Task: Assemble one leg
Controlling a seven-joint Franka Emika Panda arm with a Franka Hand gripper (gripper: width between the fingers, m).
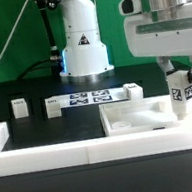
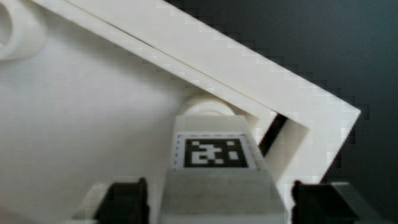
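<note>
My gripper (image 1: 180, 78) is opening around a leg (image 1: 183, 98), a white post with a black-and-white tag. The leg stands upright at the corner of the large white square panel (image 1: 133, 118) on the exterior view's right. In the wrist view the leg (image 2: 217, 150) sits between my two dark fingers (image 2: 121, 200), with my gripper (image 2: 221, 205) around its near end. Its far, rounded end lies against the panel (image 2: 89, 120) just inside the raised rim (image 2: 249, 75). Whether it is seated in the panel is hidden.
Three more legs stand at the back (image 1: 20, 107) (image 1: 52, 106) (image 1: 134, 90). The marker board (image 1: 89, 96) lies in front of the robot base (image 1: 82, 51). Long white border rails (image 1: 51, 142) run along the front and the exterior view's left.
</note>
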